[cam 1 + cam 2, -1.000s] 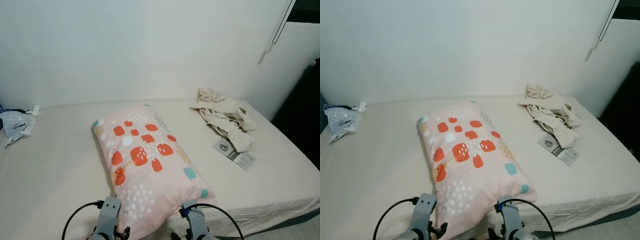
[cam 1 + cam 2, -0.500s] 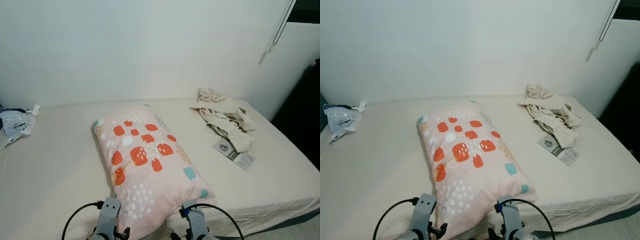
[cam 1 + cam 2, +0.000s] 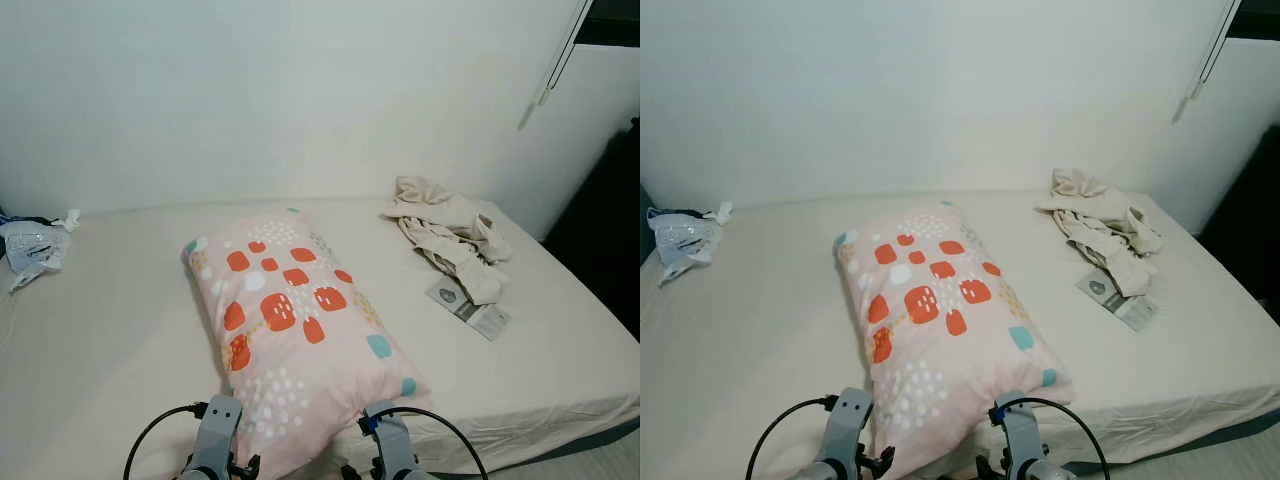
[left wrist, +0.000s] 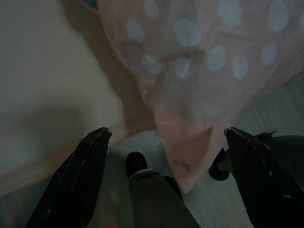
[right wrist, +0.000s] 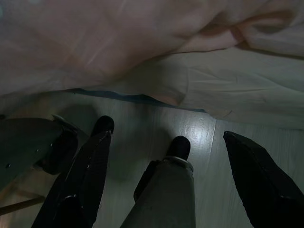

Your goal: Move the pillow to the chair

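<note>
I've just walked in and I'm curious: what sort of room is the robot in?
Most likely a bedroom: a wide bed against a white wall, a patterned pillow lying on it, and crumpled clothes left near the far corner.

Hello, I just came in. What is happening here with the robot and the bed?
The robot stands at the edge of a bed, in front of a pink patterned pillow that lies on it. Both arms are low at the near end of the pillow. The left gripper and the right gripper are open and hold nothing, so the pillow is not yet picked up. Crumpled clothes lie farther off on the bed.
</note>
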Controlling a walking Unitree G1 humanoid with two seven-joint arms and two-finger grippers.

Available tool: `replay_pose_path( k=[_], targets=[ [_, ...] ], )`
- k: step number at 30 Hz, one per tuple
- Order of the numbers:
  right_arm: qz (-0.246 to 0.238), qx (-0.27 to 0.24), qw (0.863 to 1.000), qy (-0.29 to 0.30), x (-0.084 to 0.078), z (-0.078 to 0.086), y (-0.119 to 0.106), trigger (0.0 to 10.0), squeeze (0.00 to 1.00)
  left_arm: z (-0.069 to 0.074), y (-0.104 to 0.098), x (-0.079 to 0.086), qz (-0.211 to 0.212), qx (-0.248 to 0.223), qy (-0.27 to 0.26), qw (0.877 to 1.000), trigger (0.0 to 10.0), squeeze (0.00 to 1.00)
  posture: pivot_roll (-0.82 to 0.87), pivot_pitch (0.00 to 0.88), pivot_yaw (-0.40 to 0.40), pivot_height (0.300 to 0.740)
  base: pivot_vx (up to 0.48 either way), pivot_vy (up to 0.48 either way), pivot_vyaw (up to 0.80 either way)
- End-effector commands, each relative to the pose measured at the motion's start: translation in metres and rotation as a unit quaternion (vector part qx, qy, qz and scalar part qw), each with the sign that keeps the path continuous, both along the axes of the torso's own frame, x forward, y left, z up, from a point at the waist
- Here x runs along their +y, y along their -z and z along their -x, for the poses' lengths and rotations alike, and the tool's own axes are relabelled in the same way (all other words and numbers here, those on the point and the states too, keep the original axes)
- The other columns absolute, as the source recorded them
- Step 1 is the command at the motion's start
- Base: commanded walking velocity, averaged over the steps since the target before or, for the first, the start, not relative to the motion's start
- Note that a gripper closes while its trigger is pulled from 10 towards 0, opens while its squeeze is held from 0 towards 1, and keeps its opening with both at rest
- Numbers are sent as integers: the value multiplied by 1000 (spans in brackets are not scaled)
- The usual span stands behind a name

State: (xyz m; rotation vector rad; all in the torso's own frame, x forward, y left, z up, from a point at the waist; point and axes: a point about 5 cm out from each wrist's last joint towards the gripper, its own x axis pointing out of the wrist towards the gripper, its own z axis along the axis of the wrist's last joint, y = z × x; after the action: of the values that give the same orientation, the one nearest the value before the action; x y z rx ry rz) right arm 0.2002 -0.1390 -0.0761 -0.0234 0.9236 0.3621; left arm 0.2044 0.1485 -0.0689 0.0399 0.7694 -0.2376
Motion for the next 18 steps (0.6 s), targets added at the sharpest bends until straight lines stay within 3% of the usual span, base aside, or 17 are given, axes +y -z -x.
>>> replay_pose_path(
  k=[1,18],
  targets=[
    [-1,-1,1000,3,0,0,0,10000,0,5,3,-1,-2,10,5,1000,10000,0,110,0,-80,740,0,0,0],
    [-3,-2,1000,6,1,0,0,10000,0,6,3,0,0,11,4,1000,10000,0,106,0,-74,740,0,0,0]
  ],
)
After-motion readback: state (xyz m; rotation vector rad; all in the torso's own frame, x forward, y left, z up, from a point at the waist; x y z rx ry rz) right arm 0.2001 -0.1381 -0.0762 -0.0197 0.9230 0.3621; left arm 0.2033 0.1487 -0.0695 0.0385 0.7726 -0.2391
